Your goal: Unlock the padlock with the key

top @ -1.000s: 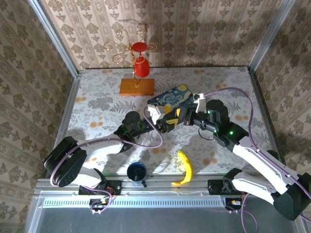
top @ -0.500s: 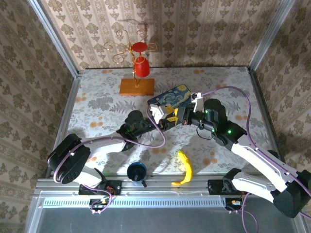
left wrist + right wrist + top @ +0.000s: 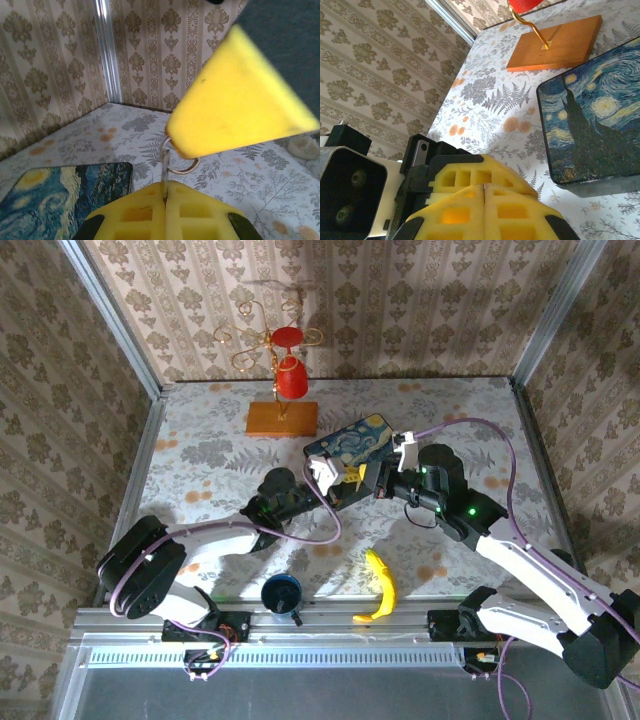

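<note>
My left gripper (image 3: 335,484) and right gripper (image 3: 366,480) meet tip to tip just in front of the blue painted-print box (image 3: 350,440). In the left wrist view my left gripper (image 3: 165,186) is shut on a thin silvery strip seen edge-on, which looks like the key (image 3: 165,167). The strip hangs on a metal ring (image 3: 181,165) that runs up behind the right gripper's yellow pad (image 3: 235,105). My right gripper (image 3: 484,187) is shut with a sliver of metal in its seam. The padlock's brass body is hidden.
A banana (image 3: 380,585) and a dark blue cup (image 3: 282,593) lie near the front edge. A gold wire stand with red cups (image 3: 288,365) on a wooden base (image 3: 282,418) stands at the back. Patterned walls close in both sides.
Both grippers have shifted together slightly towards the painted box, staying pressed tip to tip. My left gripper has just closed; my right gripper's hold is unchanged.
</note>
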Motion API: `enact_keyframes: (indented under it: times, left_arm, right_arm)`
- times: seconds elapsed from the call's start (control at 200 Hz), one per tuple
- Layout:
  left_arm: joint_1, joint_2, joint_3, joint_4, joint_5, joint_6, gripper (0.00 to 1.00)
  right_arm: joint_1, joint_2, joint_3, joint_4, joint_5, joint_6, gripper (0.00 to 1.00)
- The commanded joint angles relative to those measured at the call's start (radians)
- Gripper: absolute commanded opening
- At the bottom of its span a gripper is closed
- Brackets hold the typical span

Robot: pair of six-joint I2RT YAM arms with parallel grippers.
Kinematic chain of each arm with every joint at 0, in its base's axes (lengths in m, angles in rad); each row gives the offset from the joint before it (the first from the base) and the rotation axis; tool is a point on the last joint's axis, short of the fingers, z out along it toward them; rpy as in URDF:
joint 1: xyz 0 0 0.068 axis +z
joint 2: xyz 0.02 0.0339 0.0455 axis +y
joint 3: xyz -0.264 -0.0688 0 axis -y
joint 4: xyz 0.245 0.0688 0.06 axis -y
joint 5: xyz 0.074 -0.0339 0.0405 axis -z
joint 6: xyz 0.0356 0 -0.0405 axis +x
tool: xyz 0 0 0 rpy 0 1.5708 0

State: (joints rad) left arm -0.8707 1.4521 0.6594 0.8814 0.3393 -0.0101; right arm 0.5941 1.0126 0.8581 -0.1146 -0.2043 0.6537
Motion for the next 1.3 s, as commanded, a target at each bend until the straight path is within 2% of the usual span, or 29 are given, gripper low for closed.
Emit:
enact_keyframes:
  times: [0.0, 0.095, 0.15, 0.3, 0.345, 0.395, 0.515, 0.72, 1.005, 1.291]
  left_arm:
    - [0.011, -0.053, 0.011, -0.082, 0.001, 0.002, 0.00]
    - [0.029, -0.100, 0.027, -0.221, 0.044, 0.020, 0.00]
    - [0.045, -0.138, 0.044, -0.339, 0.074, 0.046, 0.00]
    - [0.108, -0.220, 0.171, -0.797, 0.256, 0.184, 0.00]
    - [0.117, -0.228, 0.224, -0.948, 0.294, 0.245, 0.00]
    - [0.121, -0.229, 0.276, -1.094, 0.327, 0.306, 0.00]
    - [0.121, -0.212, 0.380, -1.338, 0.384, 0.413, 0.00]
    - [0.115, -0.184, 0.500, -1.530, 0.466, 0.533, 0.00]
    - [0.110, -0.177, 0.539, -1.538, 0.521, 0.575, 0.00]
    - [0.110, -0.172, 0.529, -1.538, 0.524, 0.566, 0.00]
  right_arm:
    - [0.007, -0.015, 0.052, -0.051, 0.034, -0.034, 0.00]
    - [0.007, -0.027, 0.079, -0.111, 0.045, -0.075, 0.00]
    - [0.006, -0.035, 0.108, -0.170, 0.053, -0.112, 0.06]
    - [-0.006, -0.046, 0.211, -0.362, 0.006, -0.274, 0.43]
    - [-0.007, -0.048, 0.241, -0.411, -0.028, -0.335, 0.51]
    - [-0.007, -0.054, 0.263, -0.458, -0.071, -0.398, 0.56]
    - [-0.007, -0.082, 0.271, -0.455, -0.203, -0.499, 0.55]
    - [-0.007, -0.069, 0.231, -0.355, -0.335, -0.529, 0.44]
    - [-0.007, 0.051, 0.197, -0.261, -0.490, -0.502, 0.31]
    - [-0.007, 0.072, 0.180, -0.210, -0.569, -0.500, 0.30]
